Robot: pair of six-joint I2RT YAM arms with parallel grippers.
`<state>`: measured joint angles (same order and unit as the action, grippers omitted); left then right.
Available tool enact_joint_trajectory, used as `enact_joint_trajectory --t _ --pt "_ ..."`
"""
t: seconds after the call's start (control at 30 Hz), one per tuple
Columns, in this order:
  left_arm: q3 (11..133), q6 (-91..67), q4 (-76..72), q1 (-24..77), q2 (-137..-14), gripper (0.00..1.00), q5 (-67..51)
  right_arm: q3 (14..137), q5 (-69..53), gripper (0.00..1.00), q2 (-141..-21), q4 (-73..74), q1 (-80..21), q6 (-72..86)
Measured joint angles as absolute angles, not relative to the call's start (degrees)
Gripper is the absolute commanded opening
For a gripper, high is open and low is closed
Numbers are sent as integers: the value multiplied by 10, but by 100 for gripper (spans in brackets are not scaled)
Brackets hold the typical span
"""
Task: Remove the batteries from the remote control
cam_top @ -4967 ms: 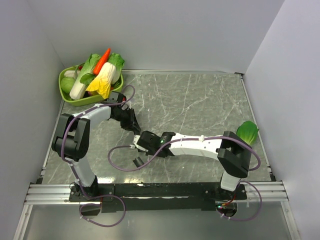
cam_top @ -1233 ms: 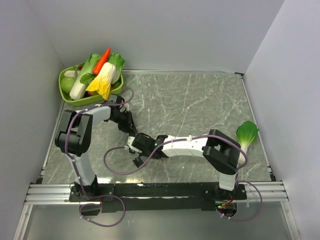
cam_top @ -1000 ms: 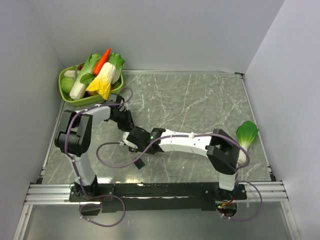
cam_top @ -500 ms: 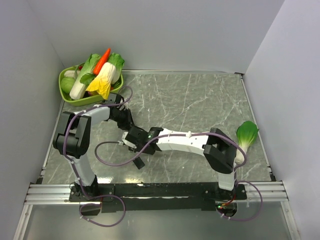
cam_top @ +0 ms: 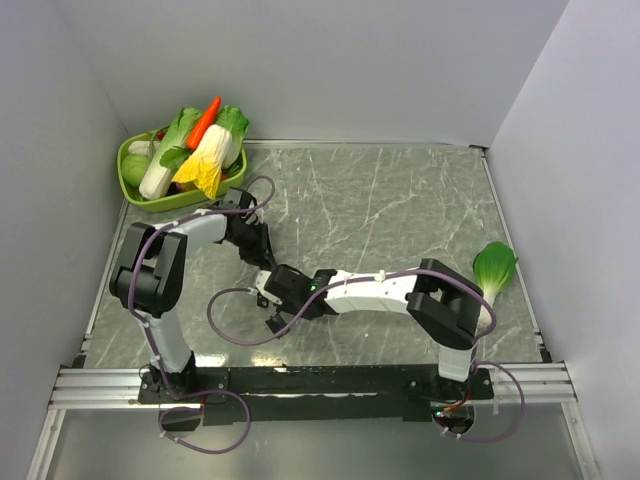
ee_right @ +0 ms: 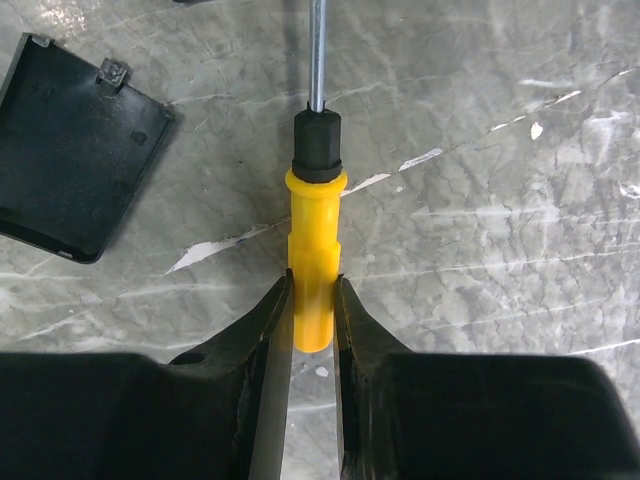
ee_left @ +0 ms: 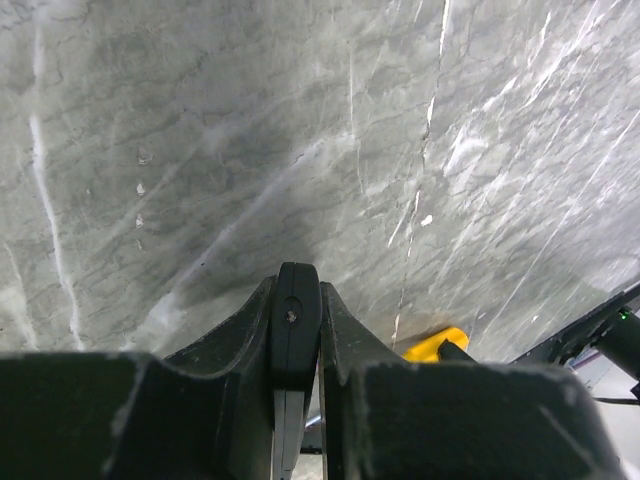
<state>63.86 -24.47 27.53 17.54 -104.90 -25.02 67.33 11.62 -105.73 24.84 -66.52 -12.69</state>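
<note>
1. The left gripper (ee_left: 297, 298) has its fingers (ee_left: 250, 330) pressed against the two flat sides of the remote control (ee_left: 297, 330). The slim black bar stands on edge between them and is seen end-on from the left wrist camera.
2. The right gripper (ee_right: 312, 290) pinches the yellow handle of a screwdriver (ee_right: 312, 235) near its butt end. The black collar and bare metal shaft point straight away from the fingertips, low over the marble table (cam_top: 400, 200).
3. In the left wrist view the remote control sits up and to the left of the screwdriver, whose yellow handle peeks out just past the gripper body. Whether the two touch cannot be told.
4. A black battery cover (ee_right: 75, 150) lies flat on the table to the left of the screwdriver's shaft in the right wrist view. It is clear of the shaft, and its small latch tab is partway along its upper edge.
5. Seen from above, a green basket (cam_top: 150, 203) piled with vegetables stands well apart from the screwdriver, towards the far left corner.
6. A bok choy (cam_top: 495, 265) lies well apart from the screwdriver on the other side, by the table's right edge.
</note>
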Motion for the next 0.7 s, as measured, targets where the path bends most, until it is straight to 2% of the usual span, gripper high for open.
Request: enact_joint_trajectory --t 0.3,0.4,0.5,0.7 --pt "639 -240 272 176 -1049 1 -250 638 116 0 -1038 200 -664 -120" --pt "641 -236 275 176 -1049 1 -243 633 115 16 -1036 188 -663 -120" --pt "647 -233 281 176 -1049 1 -235 618 113 25 -1029 165 -663 -120" --pt "665 -230 296 177 -1053 1 -212 590 89 33 -1016 116 -652 -118"
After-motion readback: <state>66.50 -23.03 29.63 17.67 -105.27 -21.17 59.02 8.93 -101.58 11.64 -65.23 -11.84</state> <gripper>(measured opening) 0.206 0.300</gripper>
